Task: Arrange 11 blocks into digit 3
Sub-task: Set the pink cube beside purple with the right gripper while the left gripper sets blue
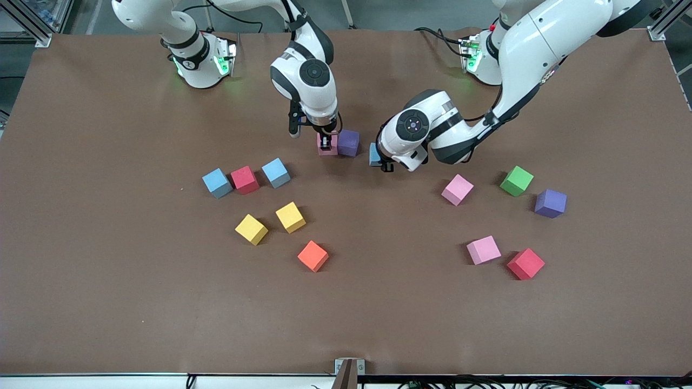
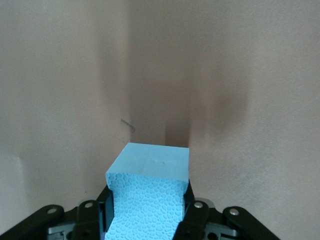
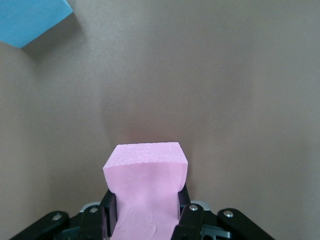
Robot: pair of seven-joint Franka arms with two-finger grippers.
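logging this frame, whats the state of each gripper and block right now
left gripper: shut on a blue block
right gripper: shut on a pink block, beside a purple block
other blocks, such as the green block and orange block: loose on the table, untouched
digit 3: not formed yet
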